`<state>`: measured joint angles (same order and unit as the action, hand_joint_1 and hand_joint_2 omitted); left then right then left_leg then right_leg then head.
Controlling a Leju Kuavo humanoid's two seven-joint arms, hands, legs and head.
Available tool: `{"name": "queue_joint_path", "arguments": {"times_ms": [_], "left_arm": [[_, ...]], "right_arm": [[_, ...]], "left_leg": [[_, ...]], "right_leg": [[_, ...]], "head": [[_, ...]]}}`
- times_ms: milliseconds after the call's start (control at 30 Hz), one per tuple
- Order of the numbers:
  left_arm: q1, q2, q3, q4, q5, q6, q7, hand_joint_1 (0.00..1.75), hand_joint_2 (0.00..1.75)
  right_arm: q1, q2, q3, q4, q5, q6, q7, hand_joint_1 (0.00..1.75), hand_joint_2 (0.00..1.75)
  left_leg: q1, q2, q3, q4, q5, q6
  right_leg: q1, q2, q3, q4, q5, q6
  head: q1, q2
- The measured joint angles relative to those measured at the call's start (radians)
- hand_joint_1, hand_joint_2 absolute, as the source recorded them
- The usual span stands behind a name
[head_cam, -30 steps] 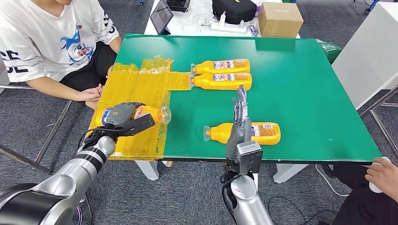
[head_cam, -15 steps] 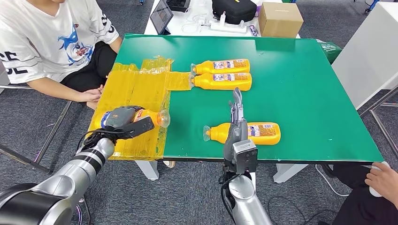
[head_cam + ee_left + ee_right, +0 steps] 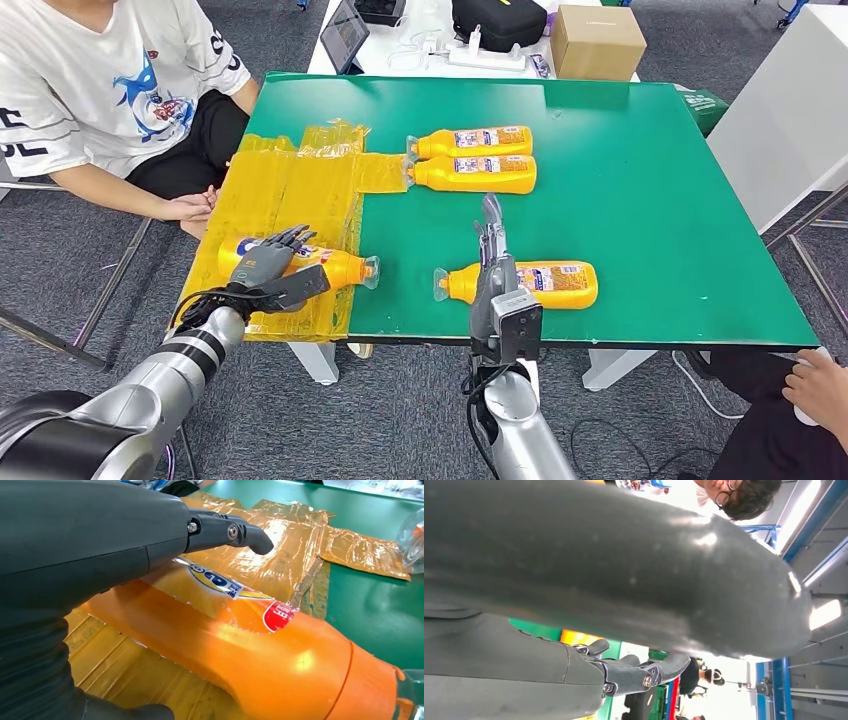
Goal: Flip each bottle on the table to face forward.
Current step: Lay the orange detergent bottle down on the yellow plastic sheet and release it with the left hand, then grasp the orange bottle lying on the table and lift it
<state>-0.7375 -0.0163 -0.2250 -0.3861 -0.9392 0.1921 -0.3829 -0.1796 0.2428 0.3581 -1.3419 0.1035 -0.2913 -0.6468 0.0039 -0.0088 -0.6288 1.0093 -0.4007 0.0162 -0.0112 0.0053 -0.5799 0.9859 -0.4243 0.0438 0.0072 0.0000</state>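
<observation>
Several orange bottles lie on their sides on the green table (image 3: 640,180). One bottle (image 3: 335,266) rests on the yellow plastic sheet (image 3: 290,190) at the front left, cap pointing right. My left hand (image 3: 268,262) lies over its base end with fingers spread, not closed around it. In the left wrist view that bottle (image 3: 240,650) sits under my fingers (image 3: 225,530), its label partly up. My right hand (image 3: 490,262) stands edge-on with straight fingers, raised well above the table, clear of the front bottle (image 3: 545,283). Two more bottles (image 3: 470,142) (image 3: 475,173) lie side by side further back.
A seated person is at the left, one hand (image 3: 190,205) by the table edge near the yellow sheet. Another person's hand (image 3: 815,375) shows at the lower right. Behind the green table stand a cardboard box (image 3: 597,40), a black bag (image 3: 498,20) and a tablet (image 3: 345,35).
My left hand has let go of the bottle it held. The bottle now lies flat on the sheet, further right, and the fingers have spread. My right hand drifted slightly left.
</observation>
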Motion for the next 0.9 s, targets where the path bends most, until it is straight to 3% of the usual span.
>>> {"name": "queue_joint_path", "arguments": {"times_ms": [433,567,767,900], "left_arm": [[0.005,0.004,0.054,0.000,0.074,-0.082,-0.035,0.00,1.75],[0.007,0.004,0.097,-0.005,0.175,-0.146,-0.080,0.00,0.00],[0.046,-0.002,0.223,-0.083,0.482,-0.383,-0.218,0.00,0.00],[0.078,-0.012,0.280,-0.195,0.672,-0.494,-0.227,0.00,0.00]], "right_arm": [[-0.006,0.001,-0.017,0.024,-0.008,0.003,0.001,0.00,0.00],[-0.008,0.001,-0.021,0.028,-0.009,0.004,0.001,0.00,0.00],[-0.009,0.006,-0.024,0.046,0.003,0.009,-0.002,0.00,0.00],[-0.009,0.011,-0.025,0.062,0.003,0.018,-0.006,0.00,0.00]], "left_leg": [[0.000,-0.001,0.000,0.000,0.001,0.000],[0.000,-0.001,0.001,0.000,0.002,-0.001],[0.000,0.000,0.000,0.000,0.002,-0.001],[0.000,0.000,0.000,0.000,0.002,-0.001]], "right_leg": [[0.000,0.000,0.001,0.000,0.000,0.000],[0.000,0.000,0.001,0.000,0.000,0.000],[0.000,0.000,0.000,0.000,0.000,0.000],[0.000,0.000,0.000,0.000,0.000,0.000]], "head": [[0.000,0.000],[0.000,0.000],[0.000,0.000],[0.000,0.000]]}}
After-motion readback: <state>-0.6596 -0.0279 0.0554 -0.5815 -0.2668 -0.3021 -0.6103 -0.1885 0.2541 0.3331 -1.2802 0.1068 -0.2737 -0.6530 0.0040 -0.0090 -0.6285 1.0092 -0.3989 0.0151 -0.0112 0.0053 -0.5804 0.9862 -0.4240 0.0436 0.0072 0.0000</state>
